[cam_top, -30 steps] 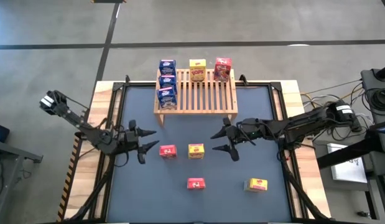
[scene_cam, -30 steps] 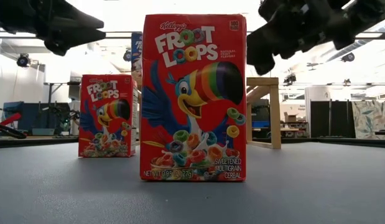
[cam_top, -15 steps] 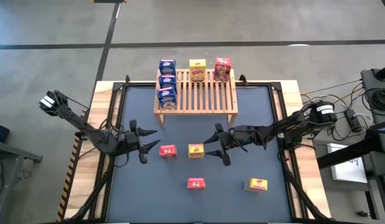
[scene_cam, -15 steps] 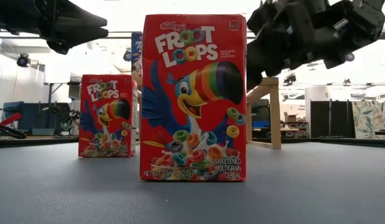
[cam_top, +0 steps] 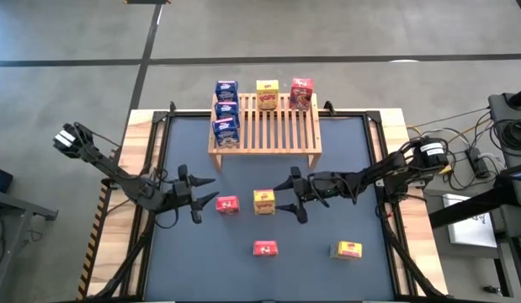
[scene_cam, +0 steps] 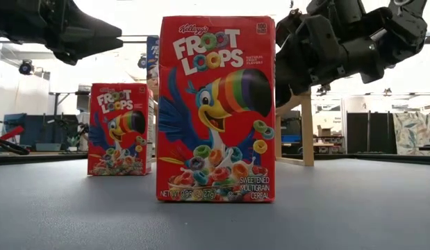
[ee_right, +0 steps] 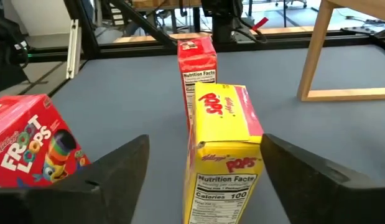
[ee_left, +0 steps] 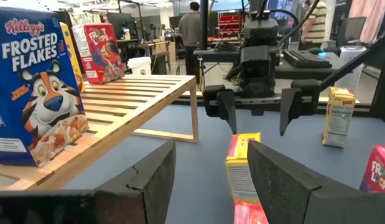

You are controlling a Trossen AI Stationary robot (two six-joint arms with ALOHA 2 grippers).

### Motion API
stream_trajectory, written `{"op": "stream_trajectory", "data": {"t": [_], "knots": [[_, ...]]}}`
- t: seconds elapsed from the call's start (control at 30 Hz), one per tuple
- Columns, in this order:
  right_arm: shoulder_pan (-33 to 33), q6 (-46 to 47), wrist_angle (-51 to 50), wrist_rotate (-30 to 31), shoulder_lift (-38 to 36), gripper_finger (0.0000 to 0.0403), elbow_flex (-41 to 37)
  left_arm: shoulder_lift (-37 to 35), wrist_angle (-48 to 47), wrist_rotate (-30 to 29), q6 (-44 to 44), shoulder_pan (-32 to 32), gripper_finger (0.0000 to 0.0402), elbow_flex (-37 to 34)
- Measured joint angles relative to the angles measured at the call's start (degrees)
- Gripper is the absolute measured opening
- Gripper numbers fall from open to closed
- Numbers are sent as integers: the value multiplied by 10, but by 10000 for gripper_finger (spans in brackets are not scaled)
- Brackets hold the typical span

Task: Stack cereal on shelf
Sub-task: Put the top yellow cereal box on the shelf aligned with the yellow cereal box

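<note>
The shelf point(cam_top: 268, 126) is a slatted wooden rack at the table's far side. It carries three blue cereal boxes point(cam_top: 225, 110) on its left part, plus a yellow box point(cam_top: 267, 93) and a red one point(cam_top: 300, 93) at its far edge. A yellow Pops box point(cam_top: 263, 202) stands upright on the mat. My right gripper point(cam_top: 288, 196) is open, its fingers on either side of that box's right end point(ee_right: 224, 163), with no touch showing. My left gripper point(cam_top: 211, 192) is open just left of a red box point(cam_top: 227, 204).
A second red box point(cam_top: 264, 248) and a second yellow box point(cam_top: 347, 250) stand nearer the table's near edge. The shelf's front leg point(ee_right: 316, 53) rises beyond the right gripper. The middle and right slats point(cam_top: 281, 126) are bare in their nearer part. People stand in the room behind point(ee_left: 193, 28).
My right gripper has come down and moved toward the table's left, up to the yellow Pops box, and its fingers now stand a little wider apart. The boxes have kept their places.
</note>
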Motion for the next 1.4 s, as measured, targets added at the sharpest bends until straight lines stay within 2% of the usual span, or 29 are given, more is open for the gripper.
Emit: {"op": "stream_trajectory", "data": {"t": [0.17, 0.27, 0.77, 1.13, 1.4], "knots": [[-1, 0, -3, 28, -2, 351, 0, 1, 0, 0, 0, 0, 183, 0], [-1, -3, -2, 29, -1, 362, 0, 0, 2, 0, 0, 0, 183, 0], [-1, 25, -1, 24, 13, 364, 0, 1, 2, 0, 1, 0, 184, 0], [0, 38, 48, -22, 119, 364, 43, 1, 1, 0, 1, 0, 184, 0], [0, 34, 46, -23, 168, 354, 70, 1, 1, 0, 1, 0, 184, 0]]}}
